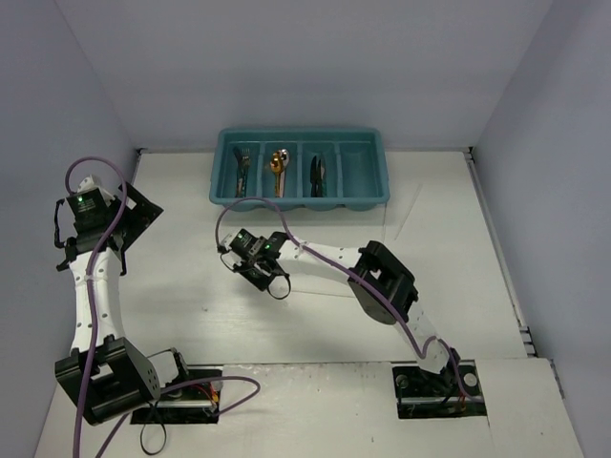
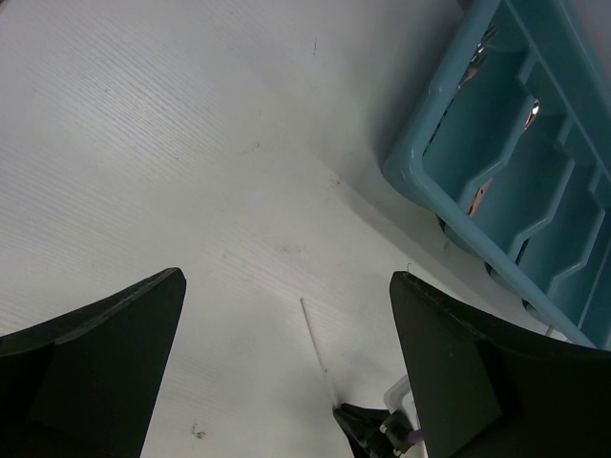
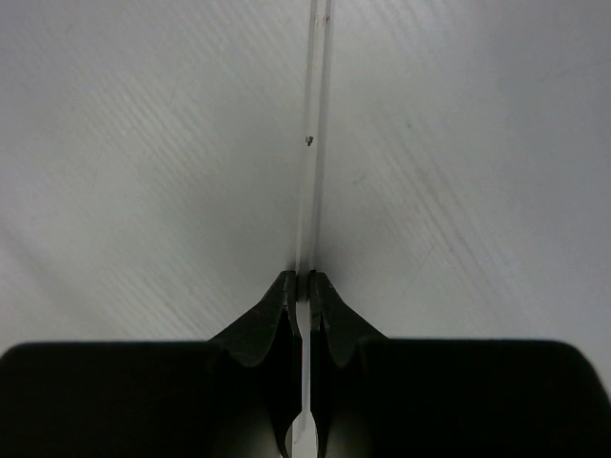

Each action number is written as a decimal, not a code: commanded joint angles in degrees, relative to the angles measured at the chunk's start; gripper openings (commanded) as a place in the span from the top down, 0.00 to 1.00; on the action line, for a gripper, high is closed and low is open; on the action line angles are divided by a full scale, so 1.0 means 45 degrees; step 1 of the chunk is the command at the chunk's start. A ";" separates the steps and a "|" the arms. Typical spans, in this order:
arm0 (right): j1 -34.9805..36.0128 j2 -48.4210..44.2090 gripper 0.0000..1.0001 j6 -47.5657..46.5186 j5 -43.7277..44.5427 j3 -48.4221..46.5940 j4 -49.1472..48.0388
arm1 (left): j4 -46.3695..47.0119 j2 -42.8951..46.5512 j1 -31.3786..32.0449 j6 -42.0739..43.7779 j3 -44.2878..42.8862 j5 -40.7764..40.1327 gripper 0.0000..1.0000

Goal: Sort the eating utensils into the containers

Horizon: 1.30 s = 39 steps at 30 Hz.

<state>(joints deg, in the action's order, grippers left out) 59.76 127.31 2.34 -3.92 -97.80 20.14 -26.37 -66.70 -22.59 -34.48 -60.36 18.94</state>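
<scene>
- Right tool (image 3: pixel 302 280) — pinched tight on a thin pale stick (image 3: pixel 315 143), which runs straight out ahead of the fingers, low over the worktop (image 3: pixel 143 143).
- From above, that arm reaches left across the worktop. Its tool sits in front of the teal tray (image 1: pixel 301 201), apart from it.
- Tray contents: silver forks (image 1: pixel 242 170) in the left-end compartment, gold spoon (image 1: pixel 277 164) in the next, dark knives (image 1: pixel 317 174) in the third.
- Left tool (image 2: pixel 286 281) — spread wide, nothing between the fingers, raised over the left side of the worktop and looking toward the tray's corner.
- A second pale stick (image 1: pixel 409 210), faint, lies on the worktop near the tray's right end.
</scene>
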 commanded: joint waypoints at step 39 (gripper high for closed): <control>-1.0347 -0.0434 1.00 0.0802 -0.0625 -0.6880 0.0458 | 0.0807 -0.0263 -0.0045 -0.0055 -0.0622 0.0452 0.13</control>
<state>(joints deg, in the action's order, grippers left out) 13.11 123.38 2.61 -6.89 -127.24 25.56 -25.48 -68.99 -22.59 -34.52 -60.53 20.89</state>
